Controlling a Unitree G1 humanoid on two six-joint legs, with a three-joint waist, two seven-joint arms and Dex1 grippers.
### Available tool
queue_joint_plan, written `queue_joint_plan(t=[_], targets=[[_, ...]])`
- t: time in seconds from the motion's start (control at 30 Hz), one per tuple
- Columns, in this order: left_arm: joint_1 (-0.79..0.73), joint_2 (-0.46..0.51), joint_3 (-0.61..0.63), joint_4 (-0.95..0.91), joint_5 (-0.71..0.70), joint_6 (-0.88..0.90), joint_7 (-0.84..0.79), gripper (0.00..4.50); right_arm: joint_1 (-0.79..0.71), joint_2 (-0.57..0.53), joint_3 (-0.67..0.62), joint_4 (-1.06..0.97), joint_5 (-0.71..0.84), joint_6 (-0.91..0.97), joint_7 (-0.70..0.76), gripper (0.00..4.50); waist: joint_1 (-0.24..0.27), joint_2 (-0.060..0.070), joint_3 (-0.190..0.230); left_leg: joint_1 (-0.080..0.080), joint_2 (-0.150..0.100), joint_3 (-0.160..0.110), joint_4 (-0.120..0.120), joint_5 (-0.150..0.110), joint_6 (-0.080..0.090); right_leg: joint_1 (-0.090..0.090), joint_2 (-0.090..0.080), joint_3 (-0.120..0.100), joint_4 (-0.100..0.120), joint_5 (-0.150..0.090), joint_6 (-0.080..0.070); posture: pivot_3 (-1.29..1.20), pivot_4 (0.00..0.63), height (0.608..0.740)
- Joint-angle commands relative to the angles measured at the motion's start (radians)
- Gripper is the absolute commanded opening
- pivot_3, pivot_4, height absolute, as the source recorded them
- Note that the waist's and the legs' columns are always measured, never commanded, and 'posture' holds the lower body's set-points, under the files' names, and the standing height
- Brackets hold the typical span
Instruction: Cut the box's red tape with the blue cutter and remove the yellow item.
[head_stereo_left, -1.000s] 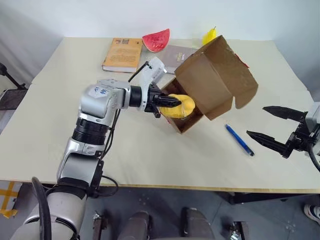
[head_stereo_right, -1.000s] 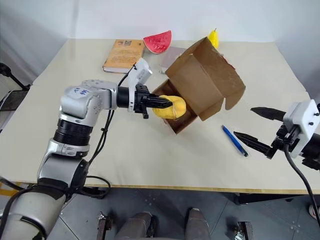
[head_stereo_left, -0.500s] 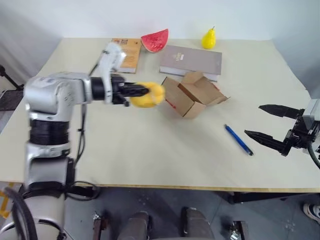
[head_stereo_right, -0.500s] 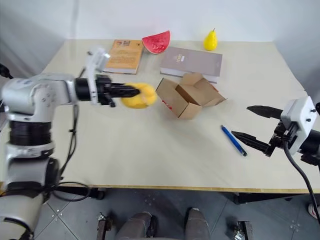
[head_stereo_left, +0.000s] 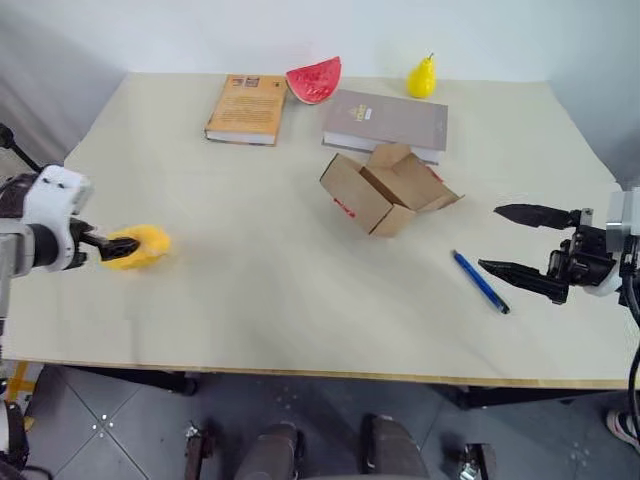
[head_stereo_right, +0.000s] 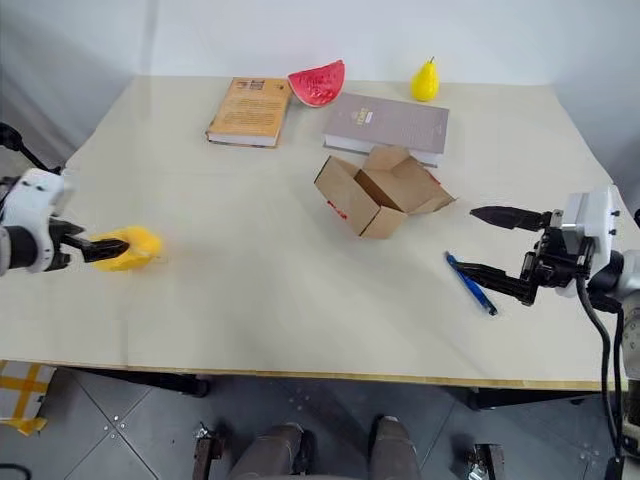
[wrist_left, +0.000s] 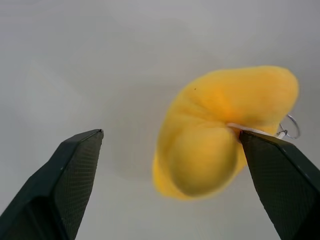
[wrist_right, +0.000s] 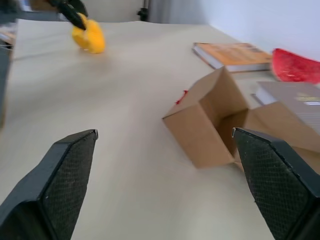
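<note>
The brown box (head_stereo_left: 385, 190) lies open near the table's middle, flaps spread, with a scrap of red tape (head_stereo_left: 345, 208) on its near edge. To its right the blue cutter (head_stereo_left: 480, 282) lies flat on the table. Far to the left sits the yellow item (head_stereo_left: 148, 243), down at the table surface. My left gripper (head_stereo_left: 118, 245) is open around it, and in the left wrist view one finger (wrist_left: 280, 170) touches the lump (wrist_left: 220, 135). Beyond the cutter my right gripper (head_stereo_left: 490, 237) hovers open and empty, pointing toward the box (wrist_right: 205, 125).
Along the table's far side are an orange book (head_stereo_left: 246, 108), a red watermelon slice (head_stereo_left: 313, 78), a grey book (head_stereo_left: 385, 118) just behind the box, and a yellow pear (head_stereo_left: 421, 77). The yellow item sits close to the table's left edge (head_stereo_left: 60, 330).
My left arm swung far left, carrying the yellow item out of the box to the table's left side, then opened. The box, lifted a second ago, settled back on the table.
</note>
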Motion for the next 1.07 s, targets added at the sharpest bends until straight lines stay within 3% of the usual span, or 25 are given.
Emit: queue_joint_plan(t=[0.03,0.3,0.4,0.53,0.67,0.8,1.07], targets=[[-0.004,0.033,0.038,-0.034,-0.003,-0.016,-0.004,4.47,-0.051,0.003,-0.005,0.028,0.014,-0.030,0.025,4.50,-0.001,0.000,0.000,0.000,0.000,0.000,0.000,0.000,0.000,0.000,0.000,0.000,0.000,0.000,0.000,0.00,0.150,0.740],[-0.029,0.060,0.108,-0.027,-0.051,-0.062,-0.059,4.47,-0.115,0.004,0.013,0.124,0.006,-0.053,0.083,4.50,-0.005,0.000,0.000,0.000,0.000,0.000,0.000,0.000,0.000,0.000,0.000,-0.001,0.000,0.000,0.000,0.00,0.150,0.740],[0.024,-0.070,0.285,-0.134,-0.200,-0.201,-0.146,4.47,-0.122,-0.005,0.011,0.181,-0.006,-0.071,0.111,4.50,-0.007,0.001,0.000,0.000,0.001,0.000,0.000,0.000,0.000,-0.001,0.000,-0.001,0.000,0.000,0.000,0.00,0.150,0.740],[0.137,-0.183,0.365,-0.247,-0.277,-0.334,-0.209,4.47,-0.120,-0.016,0.022,0.243,-0.040,-0.103,0.136,4.50,-0.013,0.001,0.000,0.000,0.001,0.000,0.001,0.000,-0.001,0.000,-0.001,-0.002,0.000,0.000,0.000,0.00,0.150,0.740],[0.371,-0.301,0.349,-0.360,-0.237,-0.495,-0.215,4.47,-0.104,-0.027,0.045,0.316,-0.094,-0.143,0.163,4.50,-0.028,0.001,0.000,0.000,0.001,0.000,0.000,0.000,-0.001,0.000,-0.002,-0.002,0.000,0.000,0.000,0.00,0.150,0.740],[0.545,-0.387,0.329,-0.412,-0.292,-0.510,-0.243,4.47,-0.087,-0.047,0.076,0.402,-0.157,-0.190,0.185,4.50,-0.034,0.002,0.000,0.001,0.002,0.004,0.000,0.000,-0.001,0.001,-0.002,-0.001,-0.001,0.000,0.000,0.00,0.150,0.740],[0.687,-0.402,0.305,-0.337,-0.237,-0.755,-0.335,4.47,-0.040,-0.060,0.091,0.507,-0.224,-0.297,0.184,4.50,-0.024,0.003,0.000,0.005,0.002,0.005,0.000,-0.001,-0.001,0.003,-0.003,0.000,-0.004,-0.001,-0.002,0.00,0.150,0.740]])
